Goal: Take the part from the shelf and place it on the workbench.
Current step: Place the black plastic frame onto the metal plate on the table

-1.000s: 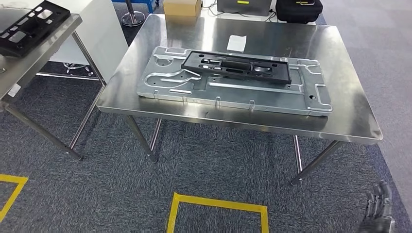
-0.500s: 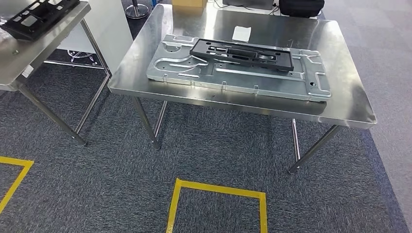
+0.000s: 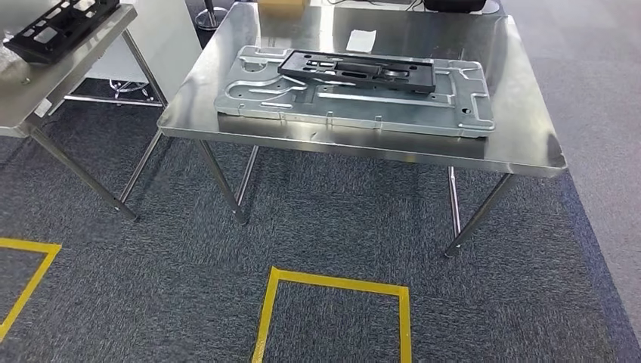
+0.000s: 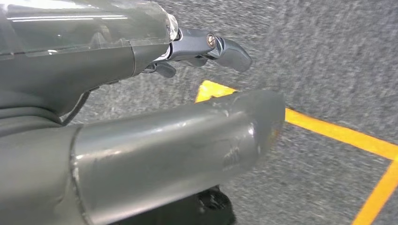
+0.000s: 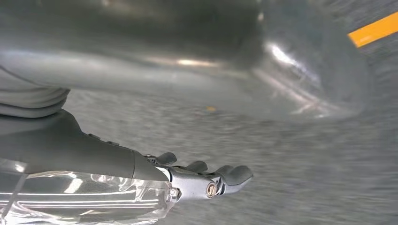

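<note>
The long black perforated plastic part is laid on the grey stamped metal panel on the steel table, while the left hand and right hand are held empty, fingers extended.

Ahead of me the workbench carries a big metal plate, and the long part lies on top along its far edge. Paper slip behind that. Second table off left, with another part on it.
</note>
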Robot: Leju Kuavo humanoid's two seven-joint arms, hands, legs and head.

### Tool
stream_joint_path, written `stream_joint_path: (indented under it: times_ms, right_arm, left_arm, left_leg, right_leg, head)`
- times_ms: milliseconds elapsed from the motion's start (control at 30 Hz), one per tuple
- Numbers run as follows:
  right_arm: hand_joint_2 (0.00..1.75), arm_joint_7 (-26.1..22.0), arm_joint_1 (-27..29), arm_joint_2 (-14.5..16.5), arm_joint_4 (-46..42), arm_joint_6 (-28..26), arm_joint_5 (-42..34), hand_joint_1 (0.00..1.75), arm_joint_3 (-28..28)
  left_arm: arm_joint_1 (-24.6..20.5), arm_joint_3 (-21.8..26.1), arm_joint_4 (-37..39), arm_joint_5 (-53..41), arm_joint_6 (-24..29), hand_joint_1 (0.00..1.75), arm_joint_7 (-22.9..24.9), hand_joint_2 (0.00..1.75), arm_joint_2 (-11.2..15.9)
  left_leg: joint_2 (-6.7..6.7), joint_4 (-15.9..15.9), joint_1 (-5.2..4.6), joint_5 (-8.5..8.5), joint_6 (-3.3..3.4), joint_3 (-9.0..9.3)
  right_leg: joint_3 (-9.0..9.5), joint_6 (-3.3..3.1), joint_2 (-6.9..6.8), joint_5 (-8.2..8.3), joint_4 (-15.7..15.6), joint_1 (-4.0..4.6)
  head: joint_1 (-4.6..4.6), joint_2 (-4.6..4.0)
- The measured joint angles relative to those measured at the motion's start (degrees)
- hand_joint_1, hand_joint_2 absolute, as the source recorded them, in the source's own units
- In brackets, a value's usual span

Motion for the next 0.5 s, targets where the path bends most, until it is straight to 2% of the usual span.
stream_joint_path:
  times_ms: [33,67,100,133,167,200,233,267,300,333,367,400,433,467,500]
  right_arm:
    - [0.0,0.5,0.0,0.0,0.5,-0.2,0.1,0.0,-0.2]
    - [0.0,1.2,0.0,0.0,1.3,-0.4,0.2,0.0,-0.3]
    - [0.0,1.9,-0.1,0.0,2.3,-0.7,0.3,0.0,-0.5]
    - [0.0,2.7,-0.2,0.0,3.1,-0.9,0.3,0.0,-0.7]
    - [0.0,3.4,-0.3,-0.1,3.7,-1.0,0.4,0.0,-0.8]
    - [0.0,4.3,-0.3,-0.1,4.1,-1.1,0.4,0.0,-1.0]
    - [0.0,5.2,-0.4,-0.1,4.4,-1.2,0.4,0.0,-1.2]
    - [0.0,6.1,-0.5,-0.1,4.7,-1.3,0.4,0.0,-1.5]
    - [0.0,6.7,-0.5,-0.1,5.0,-1.4,0.4,0.0,-1.7]
    - [0.0,7.2,-0.5,-0.1,5.2,-1.3,0.4,0.0,-1.9]
    - [0.0,7.5,-0.4,-0.1,5.4,-1.2,0.5,0.0,-2.1]
    - [0.0,7.8,-0.4,-0.3,5.5,-1.0,0.6,0.0,-2.2]
    - [0.0,7.9,-0.3,-0.4,5.7,-0.7,0.7,0.0,-2.2]
    - [0.0,8.1,-0.3,-0.5,5.8,-0.4,1.0,0.0,-2.3]
    - [0.0,8.2,-0.3,-0.6,6.0,0.0,1.3,0.0,-2.3]
  left_arm:
    - [0.0,0.0,0.0,-0.1,0.0,0.0,0.0,0.0,0.0]
    - [0.0,0.1,0.0,-0.2,-0.1,0.0,0.0,0.0,0.0]
    - [0.0,0.2,0.0,-0.3,-0.1,0.0,0.0,0.0,0.0]
    - [0.0,0.3,0.0,-0.3,-0.1,0.0,-0.1,0.0,0.0]
    - [-0.1,0.3,0.0,-0.4,-0.1,0.0,-0.1,0.0,-0.1]
    - [-0.1,0.3,0.0,-0.5,-0.1,0.0,-0.1,0.0,-0.1]
    - [-0.3,0.3,0.0,-0.5,-0.1,0.0,-0.2,0.0,-0.1]
    - [-0.4,0.3,0.0,-0.6,-0.2,0.0,-0.3,0.0,-0.1]
    - [-0.5,0.3,0.0,-0.7,-0.2,0.0,-0.4,0.0,-0.1]
    - [-0.6,0.3,0.0,-0.8,-0.2,0.0,-0.5,0.0,-0.2]
    - [-0.5,0.4,0.0,-0.9,-0.3,0.0,-0.5,0.0,-0.3]
    - [-0.4,0.4,0.0,-0.9,-0.3,0.0,-0.5,0.0,-0.5]
    - [-0.4,0.5,0.0,-1.0,-0.4,0.0,-0.6,0.0,-0.7]
    - [-0.3,0.5,0.0,-1.0,-0.5,0.0,-0.6,0.0,-0.8]
    - [-0.3,0.5,0.0,-1.0,-0.6,0.0,-0.6,0.0,-0.9]
  left_leg:
    - [-0.01,2.2,-0.02,-1.84,-0.02,-0.55]
    - [-0.02,6.1,-0.07,-3.71,0.09,-1.0]
    - [-0.03,9.4,-0.17,-4.84,0.32,-0.9]
    - [-0.05,11.0,-0.35,-4.58,0.7,0.15]
    - [-0.07,10.2,-0.6,-3.33,1.3,2.35]
    - [-0.09,6.3,-0.95,-2.47,2.03,5.51]
    - [-0.08,1.4,-1.28,-2.61,2.69,8.9]
    - [-0.08,-2.6,-1.57,-3.27,3.13,11.49]
    - [-0.08,-5.5,-1.85,-3.97,3.43,13.1]
    - [-0.07,-7.0,-2.01,-4.01,3.54,13.58]
    - [-0.02,-7.4,-1.94,-3.37,3.7,13.24]
    - [0.12,-7.7,-1.84,-2.52,4.0,12.78]
    - [0.25,-7.9,-1.68,-1.61,4.34,12.12]
    - [0.33,-8.1,-1.53,-0.68,4.61,11.25]
    - [0.32,-7.9,-1.57,0.12,4.78,10.18]
  right_leg:
    - [-0.36,-0.22,-0.03,0.3,0.0,0.12]
    - [-1.33,-0.54,-0.07,1.04,0.1,0.46]
    - [-2.52,-0.85,-0.11,1.92,0.2,0.86]
    - [-3.76,-1.05,-0.12,2.81,0.4,1.29]
    - [-4.98,-1.17,-0.11,3.69,0.6,1.71]
    - [-5.64,-1.15,-0.09,4.26,0.7,1.91]
    - [-6.13,-1.04,-0.1,4.81,0.8,2.11]
    - [-6.43,-0.85,-0.18,5.43,0.7,2.17]
    - [-6.58,-0.57,-0.3,6.1,0.6,2.11]
    - [-6.68,-0.25,-0.39,6.8,0.4,2.03]
    - [-6.8,0.08,-0.42,7.38,0.1,1.93]
    - [-7.03,0.43,-0.3,7.03,0.2,1.85]
    - [-7.43,0.74,-0.17,5.27,1.2,1.8]
    - [-7.97,1.04,-0.04,2.36,3.3,1.7]
    - [-8.53,1.3,0.04,-1.2,6.3,1.54]
  head:
    - [-0.07,0.0]
    - [-0.15,0.0]
    - [-0.22,0.0]
    - [-0.26,0.0]
    - [-0.27,0.0]
    - [-0.24,0.0]
    - [-0.23,0.0]
    - [-0.19,0.0]
    - [-0.21,0.0]
    - [-0.28,0.0]
    - [-0.31,0.0]
    - [-0.44,0.0]
    - [-0.38,0.0]
    - [-0.28,0.0]
    - [-0.21,0.0]
